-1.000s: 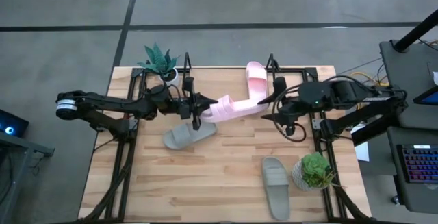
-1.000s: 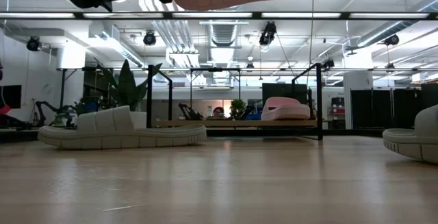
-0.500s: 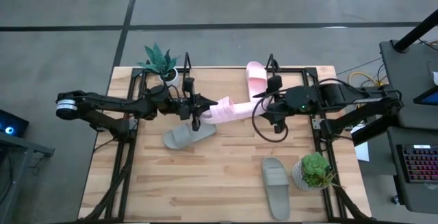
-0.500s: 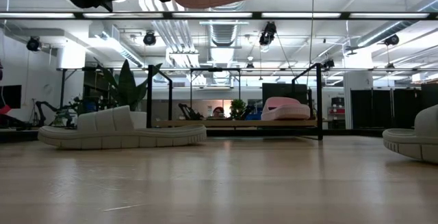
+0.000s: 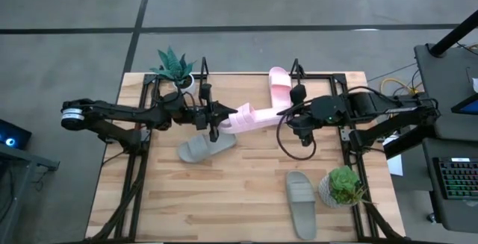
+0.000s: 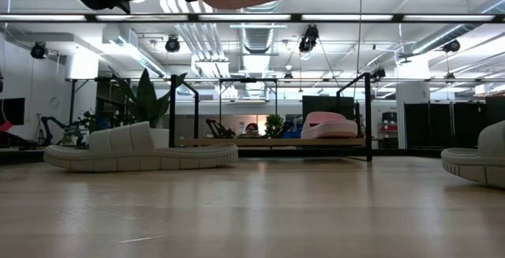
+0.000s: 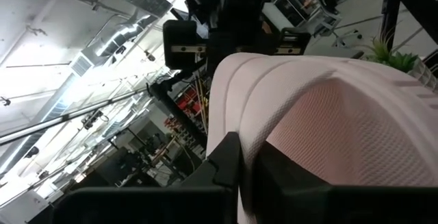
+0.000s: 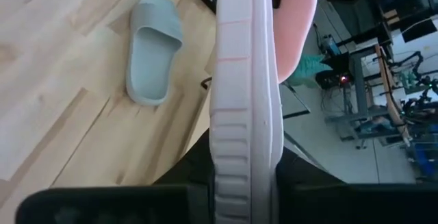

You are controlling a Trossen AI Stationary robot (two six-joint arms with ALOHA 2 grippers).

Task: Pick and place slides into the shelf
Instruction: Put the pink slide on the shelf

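Fingers of the left gripper (image 5: 221, 119) are clamped shut on one end of a pale pink slide (image 5: 254, 117), which hangs in the air over the middle of the surface (image 5: 246, 192), just in front of the shelf (image 5: 239, 87). Fingers of the right gripper (image 5: 287, 113) sit on either side of the slide's other end; the right wrist view shows its ribbed sole edge (image 8: 243, 114) running between them, and they look closed onto it, so both arms appear to hold the same slide, probably a handover from left to right. The left wrist view shows the pink sole (image 7: 328, 128) filling the gap above its own fingers. As for progress, 1 pink slide (image 5: 278, 85) already lies on the shelf board toward its right end, also seen in the low view (image 6: 331, 124). 3 remain: the lifted pink one, a grey-green slide (image 5: 205, 148) lying on the surface just below the left gripper, and another grey-green slide (image 5: 302, 201) near the front right, beside a potted plant (image 5: 342, 186). By count, the task is about 1 quarter done.
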